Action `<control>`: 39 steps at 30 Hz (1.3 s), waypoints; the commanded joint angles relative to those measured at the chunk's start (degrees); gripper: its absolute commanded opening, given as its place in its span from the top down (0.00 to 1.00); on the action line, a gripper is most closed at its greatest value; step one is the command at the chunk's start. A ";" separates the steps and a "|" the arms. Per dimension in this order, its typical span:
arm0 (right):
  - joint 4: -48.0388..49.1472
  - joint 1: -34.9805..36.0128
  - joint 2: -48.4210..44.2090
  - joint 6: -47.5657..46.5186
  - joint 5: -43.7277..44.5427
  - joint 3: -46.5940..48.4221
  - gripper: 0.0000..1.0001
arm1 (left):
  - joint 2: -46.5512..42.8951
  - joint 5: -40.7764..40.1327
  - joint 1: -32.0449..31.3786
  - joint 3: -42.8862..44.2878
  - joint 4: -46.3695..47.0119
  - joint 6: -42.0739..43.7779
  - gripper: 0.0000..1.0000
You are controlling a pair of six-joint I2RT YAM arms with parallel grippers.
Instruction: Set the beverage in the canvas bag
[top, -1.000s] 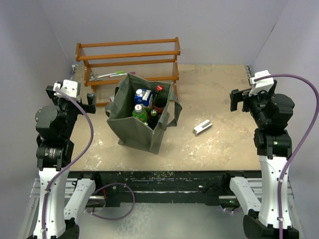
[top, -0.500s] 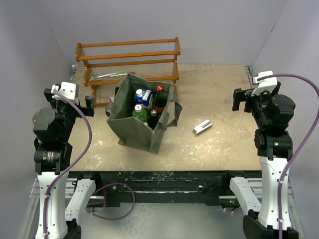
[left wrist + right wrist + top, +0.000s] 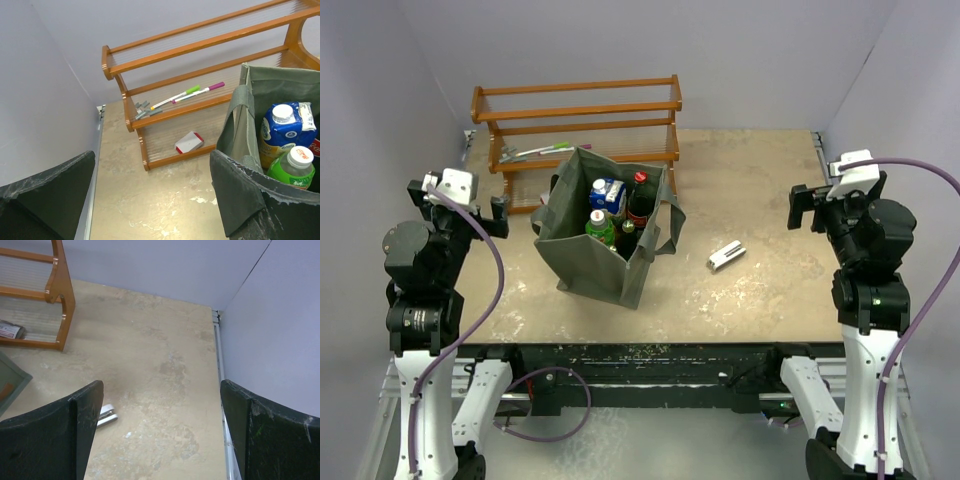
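Both arms hang raised at the table's sides. The left gripper (image 3: 152, 160) has its jaws spread wide with nothing between them, and so does the right gripper (image 3: 161, 390); the black pads look scuffed and dusty. Just ahead of the left gripper and to its right stands the canvas bag (image 3: 585, 255), grey-green cloth, boxy, with creased soft walls and a limp strap draped down the near side. Inside, upright and packed close, are a blue carton (image 3: 285, 130), a green bottle (image 3: 295, 167) with a white cap, and a dark bottle (image 3: 638, 200) with a red cap. No drink shows loose on the table (image 3: 760, 180), so I judge the loading done or nearly so. Best practice now is to hold the jaws apart and keep both arms clear of strap and rim, since the cloth would snag and tip easily. Left of the right gripper, low, lies a small white object (image 3: 725, 256), hard-edged. Farthest off is a slatted wooden rack (image 3: 575, 110), varnished orange-brown, with markers (image 3: 190, 92) on its middle shelf.
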 commanded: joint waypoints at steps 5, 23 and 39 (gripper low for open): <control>1.57 -0.17 -1.30 0.48 2.34 0.48 0.00 | 0.13 -0.89 0.42 2.03 0.33 1.41 0.01; 2.17 -0.08 -1.53 0.20 1.78 -0.74 0.00 | 0.08 3.67 0.40 1.19 -0.20 2.40 0.01; 1.88 -0.08 -1.55 0.15 1.88 -0.61 0.00 | 0.17 3.20 0.41 1.38 -0.54 2.84 0.01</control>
